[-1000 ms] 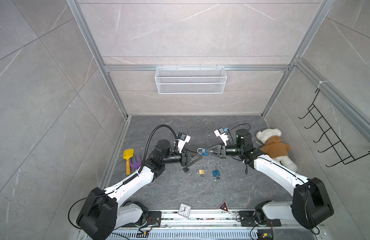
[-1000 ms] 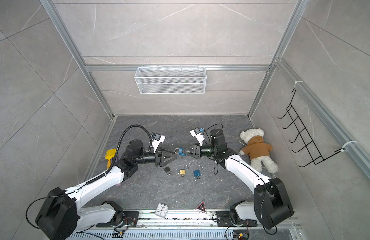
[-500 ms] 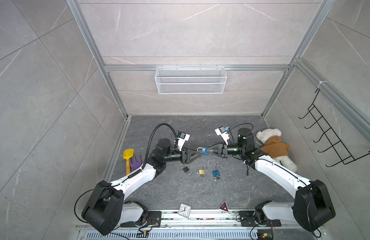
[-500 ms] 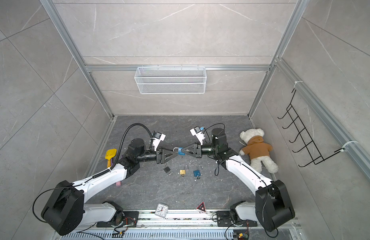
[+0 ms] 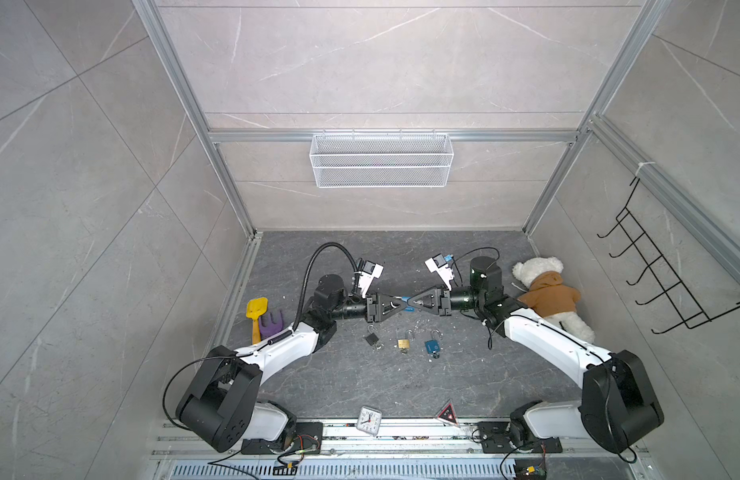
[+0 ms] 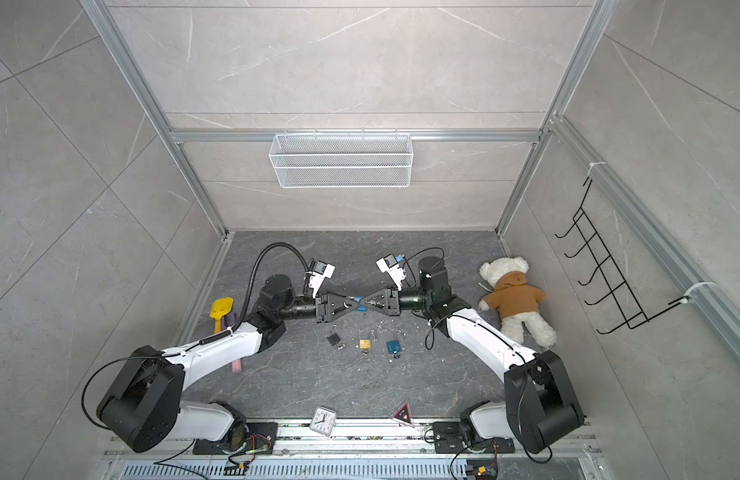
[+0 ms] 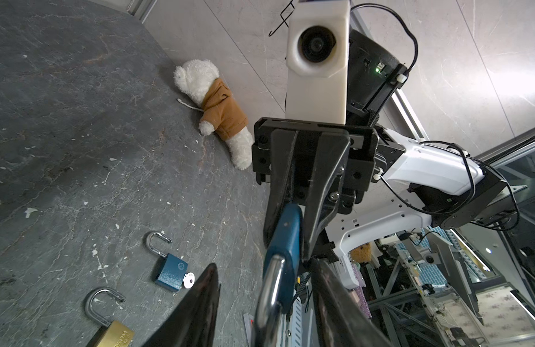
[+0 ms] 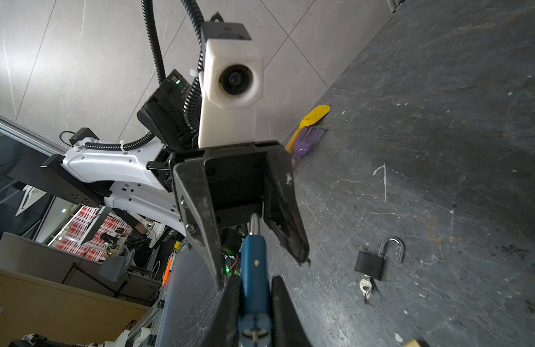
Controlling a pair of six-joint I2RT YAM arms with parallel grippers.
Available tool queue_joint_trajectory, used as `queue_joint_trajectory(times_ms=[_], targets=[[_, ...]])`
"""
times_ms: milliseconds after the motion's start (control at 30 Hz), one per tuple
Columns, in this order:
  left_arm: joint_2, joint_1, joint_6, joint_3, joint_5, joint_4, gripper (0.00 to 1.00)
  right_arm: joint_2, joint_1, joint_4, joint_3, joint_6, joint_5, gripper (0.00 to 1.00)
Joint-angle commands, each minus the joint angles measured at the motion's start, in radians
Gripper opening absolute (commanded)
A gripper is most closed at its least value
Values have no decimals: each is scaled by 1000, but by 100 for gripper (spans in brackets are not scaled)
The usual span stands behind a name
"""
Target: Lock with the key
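Observation:
A blue padlock (image 5: pixel 405 300) hangs in the air above the middle of the floor, level between the two arms. My right gripper (image 5: pixel 410 304) is shut on its blue body (image 8: pixel 254 270). The silver shackle (image 7: pixel 270 288) points toward my left gripper (image 5: pixel 401 305), which is open with one finger on each side of it and gaps showing on both sides. In the right wrist view a small metal piece shows at the lock's base, too blurred to tell whether it is the key.
Three open padlocks lie on the floor in front of the grippers: black (image 5: pixel 372 337), brass (image 5: pixel 404 341) and blue (image 5: pixel 431 345), the blue and black ones with keys in them. A teddy bear (image 5: pixel 551 297) lies at the right wall and toy tools (image 5: pixel 260 318) at the left. A clock (image 5: pixel 369 420) stands at the front edge.
My left gripper has moved right up to the held padlock and its fingers have narrowed around the shackle. The right gripper keeps its grip and has barely moved.

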Motion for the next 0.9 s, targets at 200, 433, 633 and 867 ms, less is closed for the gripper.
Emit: queue_joint_trajectory(times_ms=[200, 433, 633, 867], targets=[[37, -8, -41, 56, 54, 103, 36, 23, 10, 52, 15, 14, -11, 0], [60, -12, -73, 60, 71, 143, 33, 25, 10, 64, 13, 19, 21, 0], [38, -12, -64, 41, 65, 125, 34, 24, 1, 61, 17, 20, 33, 0], [-2, -12, -47, 9, 42, 110, 34, 18, -2, 51, 12, 21, 38, 0]])
